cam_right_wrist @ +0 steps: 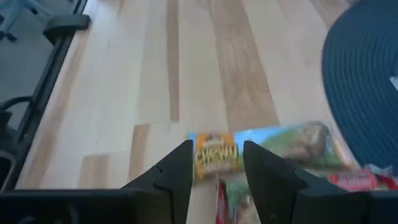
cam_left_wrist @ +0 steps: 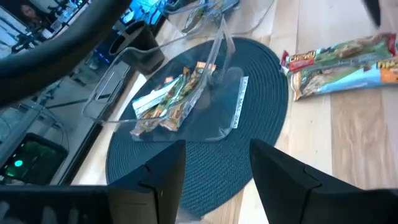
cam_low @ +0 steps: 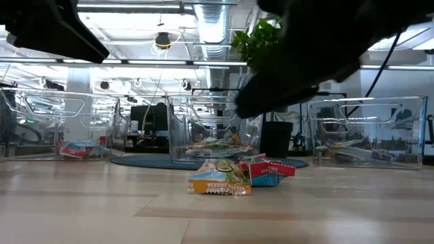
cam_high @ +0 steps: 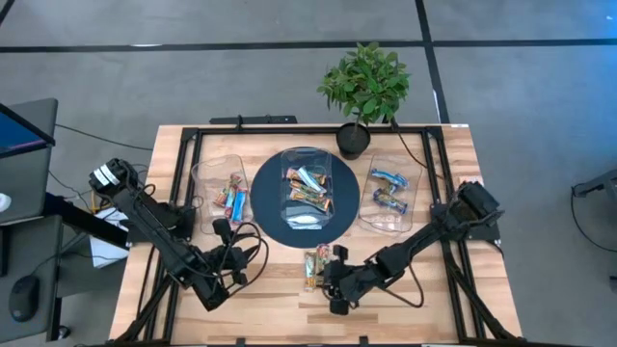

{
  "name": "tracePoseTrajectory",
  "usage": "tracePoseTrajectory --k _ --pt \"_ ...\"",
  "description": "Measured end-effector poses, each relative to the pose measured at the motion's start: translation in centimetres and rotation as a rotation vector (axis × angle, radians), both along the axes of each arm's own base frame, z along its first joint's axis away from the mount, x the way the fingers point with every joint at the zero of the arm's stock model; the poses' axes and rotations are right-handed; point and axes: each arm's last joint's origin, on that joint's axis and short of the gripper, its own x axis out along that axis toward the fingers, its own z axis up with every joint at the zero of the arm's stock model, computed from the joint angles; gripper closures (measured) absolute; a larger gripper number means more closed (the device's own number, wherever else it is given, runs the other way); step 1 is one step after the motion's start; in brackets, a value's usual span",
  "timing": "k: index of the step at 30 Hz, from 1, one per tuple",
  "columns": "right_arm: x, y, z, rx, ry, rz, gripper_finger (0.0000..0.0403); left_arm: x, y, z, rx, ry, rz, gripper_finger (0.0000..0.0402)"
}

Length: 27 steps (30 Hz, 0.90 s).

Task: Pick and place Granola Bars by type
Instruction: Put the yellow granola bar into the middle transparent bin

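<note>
Two granola bars (cam_high: 315, 266) lie in a small pile on the wood table near its front edge, also in the low view (cam_low: 230, 178). My right gripper (cam_right_wrist: 216, 167) is open just above the pile. Its fingers stand either side of the orange end of a blue and green bar (cam_right_wrist: 261, 144) without touching it. My left gripper (cam_left_wrist: 216, 163) is open to the left of the pile with nothing between its fingers, facing the round blue mat (cam_left_wrist: 249, 106). More bars lie in the clear tub on the mat (cam_high: 307, 188) and in the left tub (cam_high: 229, 198) and right tub (cam_high: 388, 191).
A potted plant (cam_high: 364, 92) stands at the table's far edge behind the tubs. A black frame (cam_high: 188, 145) runs along the table's sides. Bare wood lies to the left and right of the pile along the front edge.
</note>
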Motion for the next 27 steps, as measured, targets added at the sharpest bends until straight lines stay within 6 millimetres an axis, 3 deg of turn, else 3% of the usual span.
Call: tracePoseTrajectory --k 8,14,20,27 --pt "2.1 -0.5 -0.9 -0.109 0.02 0.106 0.027 0.1 0.0 0.0 0.013 0.003 -0.009 0.0228" --pt "3.1 -2.1 -0.5 -0.051 0.01 0.013 0.0271 0.1 -0.1 0.0 0.012 0.002 -0.009 0.0228" --pt "3.4 -2.8 -1.9 -0.029 0.066 0.007 0.0271 0.1 -0.1 0.0 0.012 0.002 -0.009 0.0228" --pt "3.2 -2.3 -2.0 -0.021 0.076 0.033 0.0271 0.1 -0.1 0.0 0.012 0.002 -0.009 0.0228"
